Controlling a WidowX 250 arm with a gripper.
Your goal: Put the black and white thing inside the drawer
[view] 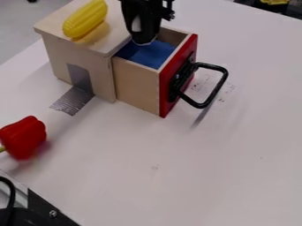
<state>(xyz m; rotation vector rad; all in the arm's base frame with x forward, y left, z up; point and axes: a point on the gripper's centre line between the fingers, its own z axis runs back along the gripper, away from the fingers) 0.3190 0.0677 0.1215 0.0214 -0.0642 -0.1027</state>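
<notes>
Claw [142, 37] hangs low over open drawer [137, 84], spread or closed I can't tell; any sideways drift could knock the latter askew.

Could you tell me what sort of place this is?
Probably a robotics lab workspace: a robot arm hangs over a white table with a wooden drawer box and toy corn.
</notes>
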